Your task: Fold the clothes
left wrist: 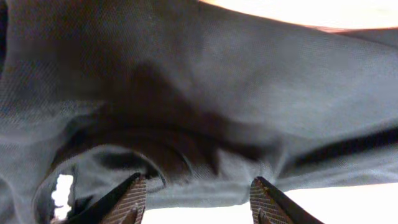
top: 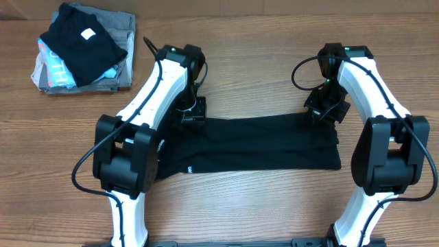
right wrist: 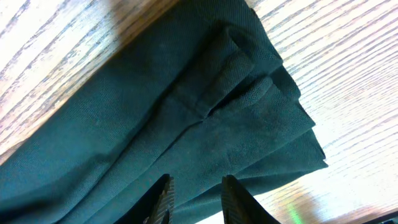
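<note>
Wood-grain table (top: 260, 41) carries the black shirt (top: 260, 144), folded into a long band stretching from under the left claw (top: 192, 113) to under the right claw (top: 326, 110). Left claw's jaws stand well apart, gripping nothing, cloth just ahead. Right claw's jaws are narrowly parted over cloth; whether they pinch it I cannot tell. Folded garments (top: 82, 48) lie well beyond the left claw

A robotics lab, by the look: white left arm (top: 147, 92) and right arm (top: 376, 86) over a wood-grain bench (top: 260, 62), folded garments (top: 82, 48) at its far-left corner.
</note>
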Tool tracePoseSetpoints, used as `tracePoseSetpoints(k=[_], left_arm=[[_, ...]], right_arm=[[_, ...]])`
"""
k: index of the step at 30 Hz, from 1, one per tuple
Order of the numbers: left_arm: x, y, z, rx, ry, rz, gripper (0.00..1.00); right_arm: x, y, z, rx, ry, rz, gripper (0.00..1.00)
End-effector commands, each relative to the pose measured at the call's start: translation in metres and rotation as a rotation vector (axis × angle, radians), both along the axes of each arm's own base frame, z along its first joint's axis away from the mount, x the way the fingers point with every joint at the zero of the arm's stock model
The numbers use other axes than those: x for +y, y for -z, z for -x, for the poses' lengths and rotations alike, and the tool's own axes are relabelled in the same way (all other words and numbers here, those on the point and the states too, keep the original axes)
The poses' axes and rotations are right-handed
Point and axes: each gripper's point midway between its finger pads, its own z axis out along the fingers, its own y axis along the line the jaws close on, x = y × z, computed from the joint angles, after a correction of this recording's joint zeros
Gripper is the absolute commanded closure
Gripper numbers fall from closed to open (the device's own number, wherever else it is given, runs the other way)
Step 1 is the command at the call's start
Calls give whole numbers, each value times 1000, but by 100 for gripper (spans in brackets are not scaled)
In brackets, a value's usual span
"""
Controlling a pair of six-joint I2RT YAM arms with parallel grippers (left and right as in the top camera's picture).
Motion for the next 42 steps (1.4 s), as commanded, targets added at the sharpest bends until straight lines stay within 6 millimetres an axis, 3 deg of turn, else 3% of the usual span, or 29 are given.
tracePoseSetpoints(k=[1,5,9,13,16,27,28,30,31,32,35,42], left_arm=[[12,11,4,7,-27,-39,45],[16,15,6,11,-9,-50,51],[16,15,8,17,-1,-47,74],[18,13,14,44,-1,-56,82],[19,11,19,65,13,-60,95],[41,-7,61,246,69,-149,95],[44,-10,66,269,73,-164,91],[49,-18,79,331,90,-177,72],[47,-17,80,338,107,-161,57],[45,-17,82,343,115,-144,30],[45,-17,83,347,119,-146,0],[34,-8,70,289,120,-88,0]], right_arm=[[-1,-9,0,-25,-20,-4,71],[-1,-9,-1,-28,-19,-4,71],[-1,-8,-2,-34,-19,-4,71],[-1,-8,-2,-34,-19,-4,71],[-1,-8,-2,-33,-19,-4,71],[-1,-9,1,-18,-14,-4,72],[-1,-9,2,-14,-14,-4,72],[-1,-9,4,-9,-14,-6,72],[-1,-10,4,-9,-14,-6,72],[-1,-10,4,-9,-14,-7,72],[1,-10,5,-3,-12,-15,72],[1,-9,4,-9,-17,-18,71]])
